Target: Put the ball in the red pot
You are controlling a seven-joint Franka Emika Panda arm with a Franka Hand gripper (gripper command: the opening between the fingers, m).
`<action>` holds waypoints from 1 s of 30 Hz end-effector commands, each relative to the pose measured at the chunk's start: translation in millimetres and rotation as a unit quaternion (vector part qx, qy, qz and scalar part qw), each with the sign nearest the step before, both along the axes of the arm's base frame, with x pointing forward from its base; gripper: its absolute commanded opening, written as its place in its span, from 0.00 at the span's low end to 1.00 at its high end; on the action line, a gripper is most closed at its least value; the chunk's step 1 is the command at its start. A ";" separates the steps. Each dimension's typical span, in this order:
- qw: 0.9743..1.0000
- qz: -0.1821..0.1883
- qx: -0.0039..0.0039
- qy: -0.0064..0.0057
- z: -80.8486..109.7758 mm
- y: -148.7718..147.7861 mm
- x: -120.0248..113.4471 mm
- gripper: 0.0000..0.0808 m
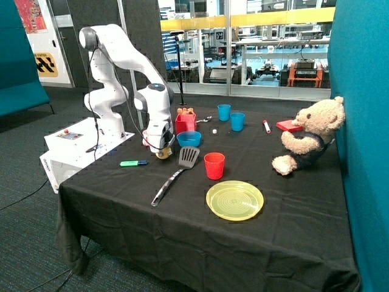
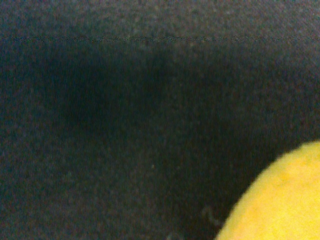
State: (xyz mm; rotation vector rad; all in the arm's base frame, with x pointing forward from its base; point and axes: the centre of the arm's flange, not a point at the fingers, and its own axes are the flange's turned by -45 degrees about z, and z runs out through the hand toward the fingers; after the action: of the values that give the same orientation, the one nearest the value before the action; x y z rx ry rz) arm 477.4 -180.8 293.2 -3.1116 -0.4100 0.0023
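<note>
The worktop (image 1: 292,237) is covered by a black cloth and is seen in the outside view with the arm bent low over its near-robot side. The gripper (image 1: 161,149) is lowered almost to the cloth. Just beyond the gripper, on the side away from the robot base, the blue bowl (image 1: 189,139) is found, and directly behind that bowl the red pot (image 1: 185,122) stands upright, with something orange showing above its rim. A black spatula (image 1: 176,173) lies beside the gripper toward the front edge, and a green marker (image 1: 134,163) lies on the opposite side.

The ball (image 1: 163,152) is located directly at the gripper tip, resting on or just above the cloth; in the wrist view its yellow surface (image 2: 280,200) fills one corner against the dark cloth. Whether the gripper is clenched on the ball or released around it cannot be told, as the contact area is hidden by the gripper body.

The ball is judged not yet delivered. The governing relation is that the red pot lies past the blue bowl from the gripper, so a lift followed by a short carry over the bowl is likely required.
</note>
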 end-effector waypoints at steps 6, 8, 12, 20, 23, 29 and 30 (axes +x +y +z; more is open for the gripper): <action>1.000 -0.002 -0.001 -0.001 -2.1 8.5 4.6 0.01; 1.000 -0.002 -0.001 -0.001 -2.6 9.5 5.1 0.00; 1.000 -0.004 -0.001 -0.001 -3.7 10.1 6.2 0.00; 1.000 -0.005 -0.001 -0.001 -5.8 9.4 6.9 0.00; 1.000 -0.006 -0.001 -0.001 -6.5 9.3 6.8 0.00; 1.000 -0.006 -0.001 -0.001 -6.9 10.5 7.1 0.00; 1.000 -0.004 -0.001 -0.001 -6.7 11.1 7.1 0.00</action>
State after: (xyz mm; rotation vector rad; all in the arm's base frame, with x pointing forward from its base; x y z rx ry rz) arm 483.3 -171.3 287.6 -3.1152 -0.3951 -0.0029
